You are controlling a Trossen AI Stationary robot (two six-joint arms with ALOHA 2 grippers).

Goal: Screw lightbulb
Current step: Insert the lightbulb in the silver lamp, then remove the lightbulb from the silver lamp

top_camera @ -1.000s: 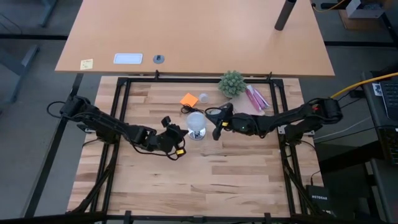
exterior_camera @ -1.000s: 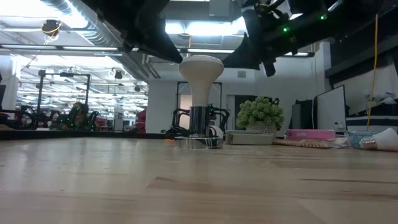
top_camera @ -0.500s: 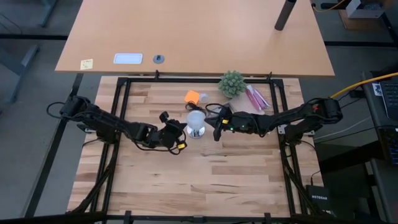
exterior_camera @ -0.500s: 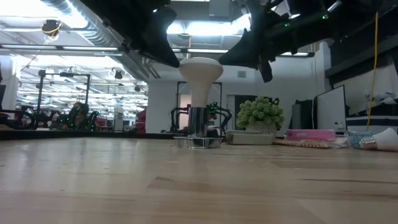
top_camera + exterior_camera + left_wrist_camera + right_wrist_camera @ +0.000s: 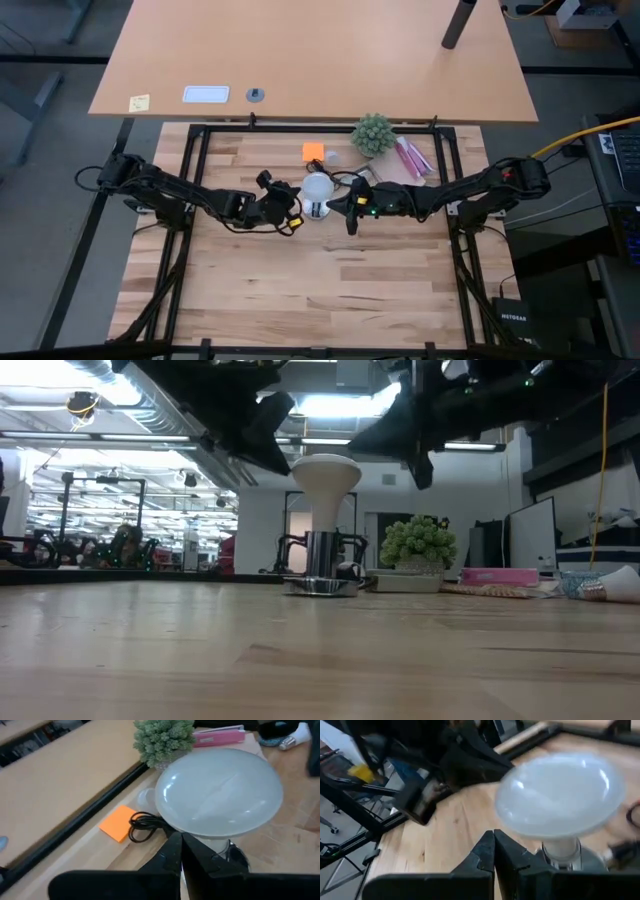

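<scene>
The white frosted lightbulb (image 5: 317, 188) stands upright in a silver socket on the shiny round base (image 5: 322, 588), mid-table; its head also shows in the low view (image 5: 325, 472). My left gripper (image 5: 294, 202) is shut just left of the bulb. In its wrist view, its tips (image 5: 178, 842) sit under the head's rim (image 5: 220, 790). My right gripper (image 5: 339, 204) is shut just right of the bulb, its tips (image 5: 494, 840) beside the head (image 5: 560, 795). Both hover at head height above the table. My left gripper's shut fingertips (image 5: 176, 840) come level from the table's left, up to the underside of the bulb's head near its neck (image 5: 200, 834); I cannot tell whether they touch. My right gripper's shut fingertips (image 5: 492, 837) come level from the table's right, up to the head's lower edge (image 5: 512, 827); I cannot tell whether they touch.
The base's black cord (image 5: 145, 825) curls behind it, next to an orange note (image 5: 313, 151). A small green plant (image 5: 373, 133) and a pink pack (image 5: 412, 157) stand at the far right. Black frame rails (image 5: 200, 150) border the table; the near half is bare wood.
My left gripper has gone toward the far edge, up to the bulb. The bulb and its base have slid a little toward the far edge, staying upright, and the orange note has shifted the same way. My right gripper has stayed close beside the bulb.
</scene>
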